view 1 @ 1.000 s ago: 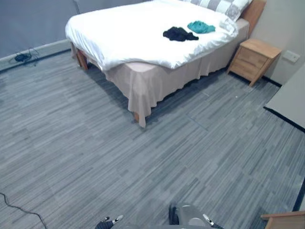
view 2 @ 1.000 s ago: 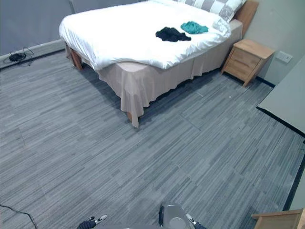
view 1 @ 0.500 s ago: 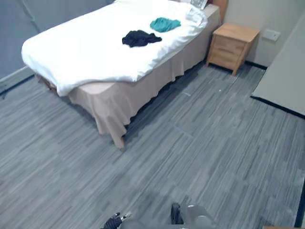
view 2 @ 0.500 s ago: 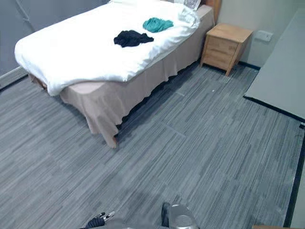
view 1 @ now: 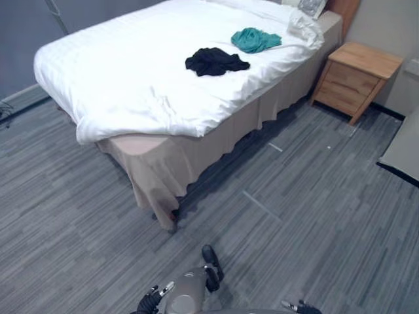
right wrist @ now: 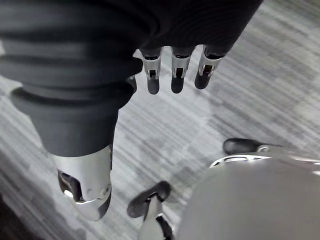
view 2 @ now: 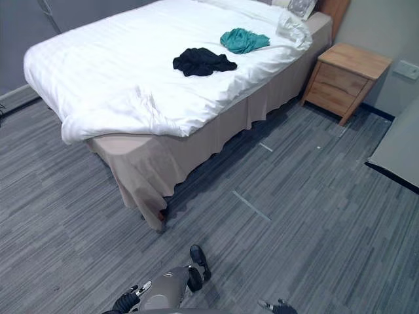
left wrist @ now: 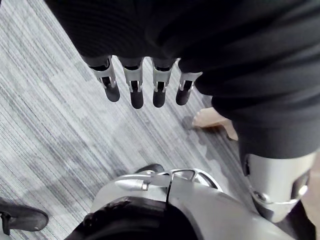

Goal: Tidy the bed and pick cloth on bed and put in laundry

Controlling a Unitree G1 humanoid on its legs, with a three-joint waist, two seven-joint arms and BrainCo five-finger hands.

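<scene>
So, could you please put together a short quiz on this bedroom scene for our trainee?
1. True or false: the teal cloth lies nearer the nightstand than the black cloth does.
2. The left hand is: A) shut on cloth; B) open above the floor; C) pressing a pillow.
3. What do both cloths rest on?

Key: 1 true. 2 B. 3 the white duvet.

The left hand hangs over grey floor; fingers straight.
</scene>
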